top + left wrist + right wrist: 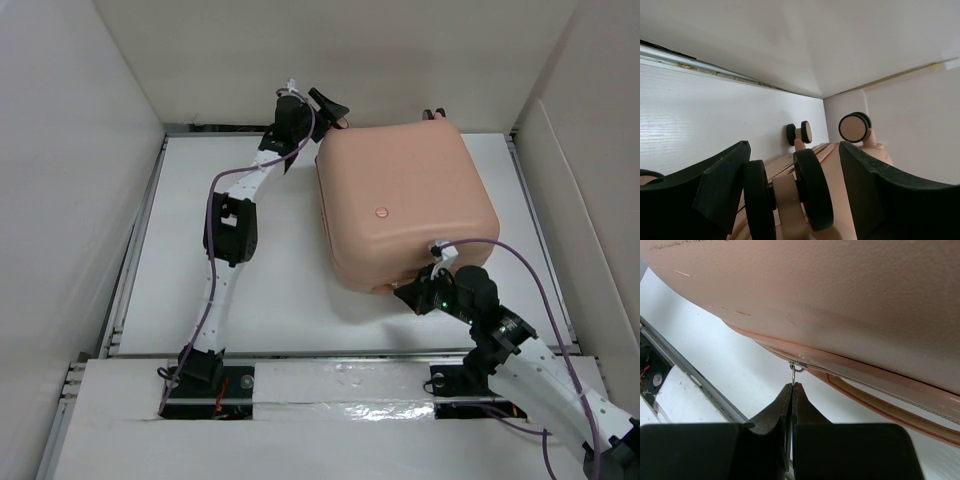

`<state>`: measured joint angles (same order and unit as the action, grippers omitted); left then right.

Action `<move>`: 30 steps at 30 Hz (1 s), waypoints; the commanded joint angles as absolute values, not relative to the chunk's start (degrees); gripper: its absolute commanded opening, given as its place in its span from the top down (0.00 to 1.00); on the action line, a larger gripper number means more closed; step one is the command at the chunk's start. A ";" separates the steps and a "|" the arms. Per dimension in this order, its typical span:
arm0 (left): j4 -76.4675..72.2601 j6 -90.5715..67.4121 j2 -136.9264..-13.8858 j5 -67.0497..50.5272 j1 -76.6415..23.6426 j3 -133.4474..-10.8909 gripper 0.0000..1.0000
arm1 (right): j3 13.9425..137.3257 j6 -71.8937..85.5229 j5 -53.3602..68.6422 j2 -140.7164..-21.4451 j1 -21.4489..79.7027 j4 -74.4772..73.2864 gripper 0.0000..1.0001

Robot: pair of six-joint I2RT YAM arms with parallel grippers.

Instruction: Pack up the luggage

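Observation:
The salmon-pink luggage point(405, 200) lies closed on the white table, a round button mark point(380, 212) on its shell. My left gripper point(328, 108) is open at its far left corner, its jaws either side of a black-and-pink caster wheel point(787, 195); I cannot tell if they touch it. Two more wheels point(799, 133) point(855, 127) show beyond. My right gripper point(415, 293) is at the near edge, shut on the thin metal zipper pull point(793, 374) that hangs from the zip seam point(850, 377).
White walls enclose the table on the left, back and right. A metal rail point(340, 352) runs along the near edge by the arm bases. The far wall point(790, 45) stands close behind the left gripper.

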<state>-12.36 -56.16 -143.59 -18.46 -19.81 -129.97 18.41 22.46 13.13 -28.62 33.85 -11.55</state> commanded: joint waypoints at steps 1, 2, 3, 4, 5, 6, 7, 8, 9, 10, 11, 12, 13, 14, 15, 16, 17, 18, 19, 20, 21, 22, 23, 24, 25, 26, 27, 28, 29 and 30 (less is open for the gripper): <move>-16.43 -59.15 -145.72 -20.74 -20.65 -133.59 0.32 | 21.62 22.50 18.90 -28.48 35.16 -9.14 1.00; -17.13 -59.32 -145.90 -20.83 -20.65 -133.59 0.34 | 21.62 22.59 18.90 -28.56 35.16 -9.14 1.00; -17.40 -59.59 -146.42 -21.35 -20.65 -133.59 0.36 | 21.71 22.50 18.81 -28.56 35.16 -9.14 1.00; -17.75 -59.76 -146.69 -21.62 -20.65 -133.51 0.40 | 21.71 22.59 18.72 -28.56 35.16 -9.23 1.00; -17.84 -59.94 -146.86 -21.71 -20.65 -133.16 0.45 | 21.71 22.67 18.55 -28.39 35.16 -9.40 1.00; -18.19 -60.03 -146.78 -21.71 -20.65 -132.72 0.62 | 21.62 22.68 18.46 -28.21 35.16 -9.40 1.00; -18.89 -60.03 -146.60 -21.71 -20.65 -132.11 0.68 | 21.62 22.76 18.37 -28.13 35.16 -9.40 1.00; -19.16 -59.94 -146.34 -21.53 -20.65 -130.88 0.74 | 21.53 22.85 18.28 -27.95 35.16 -9.49 1.00; -19.42 -59.85 -145.64 -21.36 -20.65 -130.26 0.91 | 21.53 22.94 18.19 -27.86 35.16 -9.58 1.00; -19.60 -59.68 -145.20 -21.01 -20.65 -129.47 0.99 | 21.53 22.94 18.19 -27.86 35.68 -9.58 1.00; -20.12 -59.42 -144.59 -20.66 -20.65 -127.64 1.00 | 21.53 23.03 18.11 -27.86 35.68 -9.58 1.00; -20.47 -58.72 -143.10 -20.31 -20.65 -126.57 1.00 | 21.45 23.03 18.02 -27.86 35.68 -9.58 1.00; -21.35 -58.28 -143.09 -20.30 -20.13 -125.08 1.00 | 21.53 23.03 18.02 -27.95 35.68 -9.58 1.00; -23.10 -57.92 -141.00 -20.13 -19.43 -121.07 1.00 | 21.53 23.11 17.58 -28.04 35.68 -9.41 1.00; -24.33 -56.88 -137.84 -19.78 -19.42 -118.33 1.00 | 21.62 23.12 17.32 -28.04 35.68 -9.32 1.00; -25.82 -56.34 -135.81 -19.34 -18.64 -114.82 1.00 | 21.80 23.12 16.71 -28.12 35.68 -9.49 1.00; -29.67 -56.08 -133.53 -18.55 -17.33 -106.08 1.00 | 22.06 23.20 15.39 -28.12 35.68 -9.58 1.00; -32.32 -56.07 -128.46 -17.50 -16.36 -101.21 1.00 | 22.06 23.03 14.34 -28.13 35.68 -9.15 1.00; -38.00 -56.94 -125.97 -17.06 -15.30 -96.03 1.00 | 22.06 23.03 13.63 -28.04 35.68 -8.18 1.00; -40.93 -57.39 -123.60 -16.79 -12.94 -86.14 1.00 | 22.50 22.85 12.32 -28.30 35.68 -7.13 1.00; -43.57 -58.00 -119.40 -16.61 -11.70 -81.70 1.00 | 22.85 22.50 11.70 -28.82 35.68 -6.51 1.00; -45.94 -58.62 -117.35 -16.44 -10.65 -77.30 1.00 | 23.29 22.15 11.17 -30.57 35.68 -5.89 1.00; -49.80 -59.15 -115.59 -16.26 -9.50 -69.86 1.00 | 23.90 21.10 10.73 -31.89 35.07 -4.93 1.00; -51.40 -59.50 -112.36 -15.91 -7.67 -66.65 1.00 | 25.56 20.57 10.72 -33.38 35.07 -4.40 1.00; -53.24 -59.94 -110.58 -15.65 -7.04 -63.05 1.00 | 26.45 20.13 10.72 -34.96 34.46 -3.70 1.00; -57.09 -60.72 -108.83 -15.38 -7.03 -56.14 1.00 | 27.33 19.26 10.72 -38.11 33.76 -1.69 1.00; -58.43 -60.82 -105.24 -14.34 -6.34 -53.20 1.00 | 29.25 18.64 11.24 -39.80 33.23 -0.71 1.00; -59.32 -60.65 -103.47 -13.89 -6.33 -50.39 1.00 | 30.40 17.76 11.42 -41.64 32.70 1.39 1.00; -60.81 -60.38 -101.88 -13.54 -6.33 -45.58 1.00 | 31.98 16.19 11.34 -43.66 31.83 2.62 1.00; -60.99 -59.68 -98.56 -13.01 -5.81 -43.70 1.00 | 33.82 15.56 11.60 -47.95 29.73 2.81 1.00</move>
<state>-58.85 -66.00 -103.48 -10.72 -5.50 -52.82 25.91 18.79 13.04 -43.31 33.17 -13.69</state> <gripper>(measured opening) 0.473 0.023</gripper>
